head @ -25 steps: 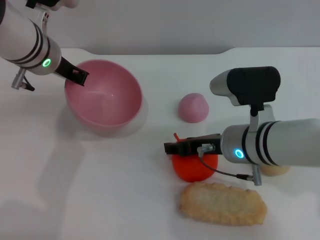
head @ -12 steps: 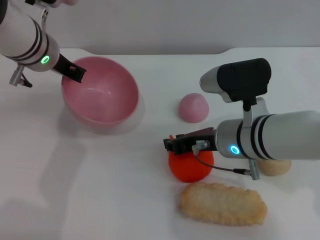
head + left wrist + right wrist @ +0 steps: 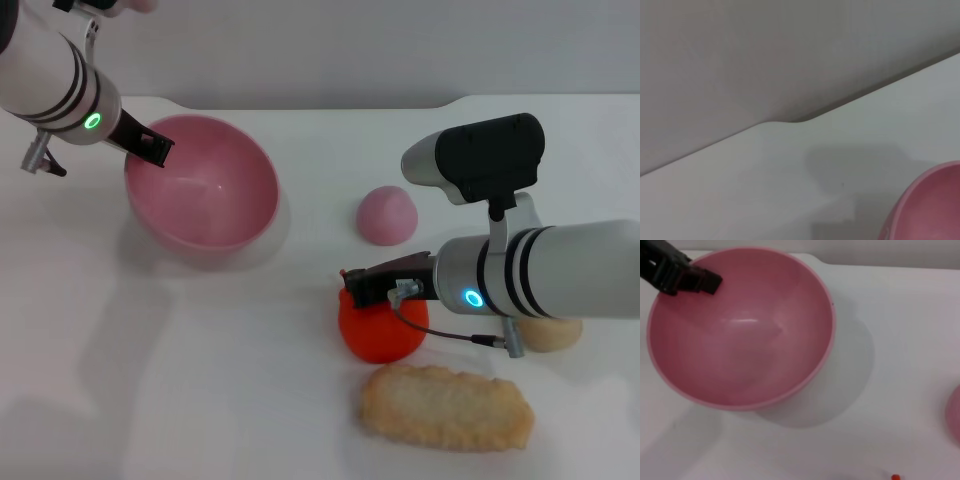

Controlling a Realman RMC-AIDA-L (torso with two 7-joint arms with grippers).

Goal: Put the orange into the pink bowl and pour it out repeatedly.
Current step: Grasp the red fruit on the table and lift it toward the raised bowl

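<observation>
Right gripper [image 3: 352,286] over orange [image 3: 383,330]; pink dome [image 3: 388,214], biscuit [image 3: 446,408] nearby; left gripper [image 3: 152,150] grips pink bowl [image 3: 205,190] rim

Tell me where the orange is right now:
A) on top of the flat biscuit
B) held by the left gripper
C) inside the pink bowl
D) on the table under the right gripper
D: the orange sits on the table under the right gripper; the pink bowl is empty.
</observation>
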